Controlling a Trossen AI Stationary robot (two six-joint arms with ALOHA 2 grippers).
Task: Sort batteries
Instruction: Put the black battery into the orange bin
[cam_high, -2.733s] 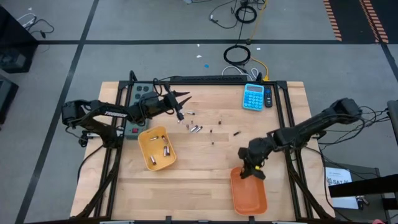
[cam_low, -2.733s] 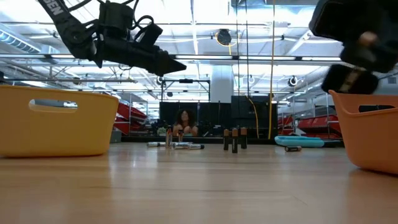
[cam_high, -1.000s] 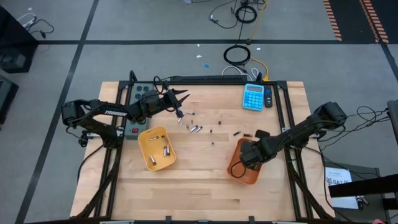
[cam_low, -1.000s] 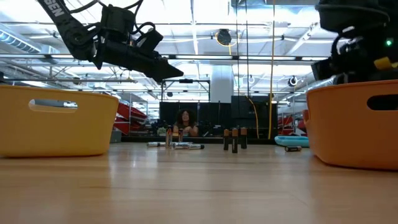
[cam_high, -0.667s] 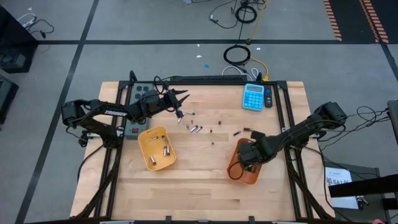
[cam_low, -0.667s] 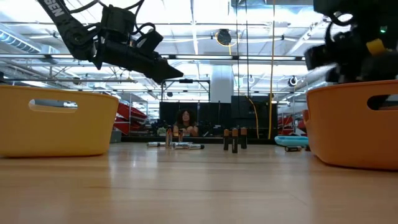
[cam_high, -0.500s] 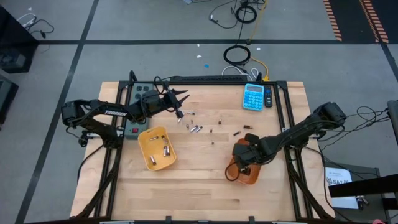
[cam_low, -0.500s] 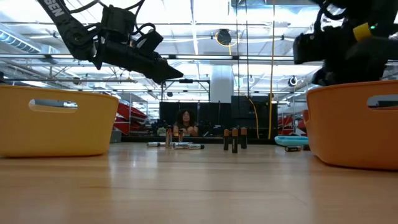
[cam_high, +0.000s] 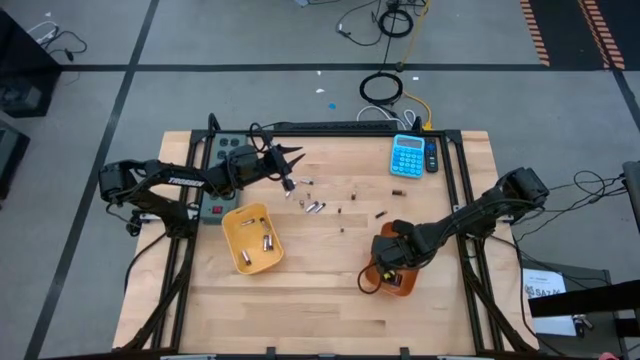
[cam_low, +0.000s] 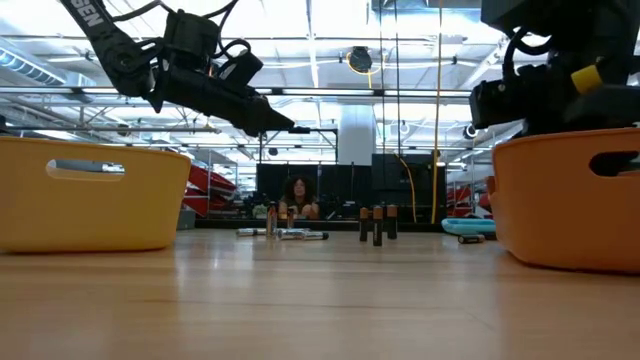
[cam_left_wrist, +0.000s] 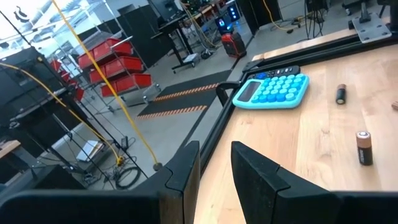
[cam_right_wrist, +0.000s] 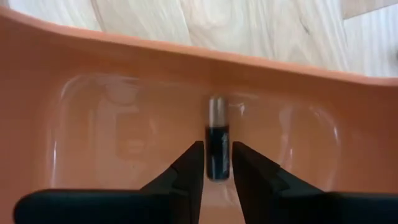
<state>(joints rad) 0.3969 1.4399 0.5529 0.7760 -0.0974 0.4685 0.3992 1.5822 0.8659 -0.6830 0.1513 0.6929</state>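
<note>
Several loose batteries (cam_high: 314, 206) lie or stand mid-table, far of centre, and show in the low view as standing dark ones (cam_low: 377, 224). A few light batteries lie in the yellow tray (cam_high: 232, 222). My left gripper (cam_left_wrist: 214, 152) hovers open above the loose ones (cam_high: 288, 186), nothing between its fingers. My right gripper (cam_right_wrist: 217, 152) points down into the orange tray (cam_high: 372, 283), open. A dark battery (cam_right_wrist: 217, 134) with a silver far end lies there, its near end between the fingertips. My right gripper comes from above, its fingertips (cam_right_wrist: 194, 158) on either side of the dark battery's near end (cam_right_wrist: 217, 168) and lying along it. Whether they touch it I cannot tell. The battery seems to rest on the orange tray's floor (cam_right_wrist: 124, 137).
A blue calculator (cam_high: 407, 155) sits at the far right. A grey button box (cam_high: 213, 205) lies at the left edge beside the yellow tray. Two dark batteries (cam_left_wrist: 363, 147) lie apart near the calculator. Bare wood fills the table's near half.
My right gripper has moved toward the table's far side, over the orange tray, sunk a little and tipped further downward. The tray has shifted toward the table's left and far side. My left arm has kept still.
</note>
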